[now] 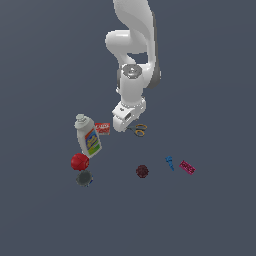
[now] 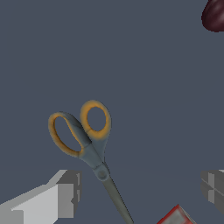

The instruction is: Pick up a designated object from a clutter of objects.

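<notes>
The scissors (image 1: pixel 140 130) lie flat on the grey floor, with thin dark blades and orange-yellow and grey loop handles (image 2: pixel 83 129). My gripper (image 1: pixel 120 126) hangs low over their blade end, between the handles and the red box (image 1: pixel 102 128). In the wrist view the gripper (image 2: pixel 141 188) is open: the two grey fingers (image 2: pixel 57 197) stand wide apart, and the blade (image 2: pixel 116 197) runs between them, closer to one finger and touching neither. Nothing is held.
On the exterior view's left lie a white bottle (image 1: pixel 89 136) with a blue-yellow label, a red ball (image 1: pixel 80 161) and a grey disc (image 1: pixel 84 178). A dark red berry (image 1: pixel 142 171), a blue piece (image 1: pixel 170 162) and a pink bar (image 1: pixel 187 167) lie nearer the camera.
</notes>
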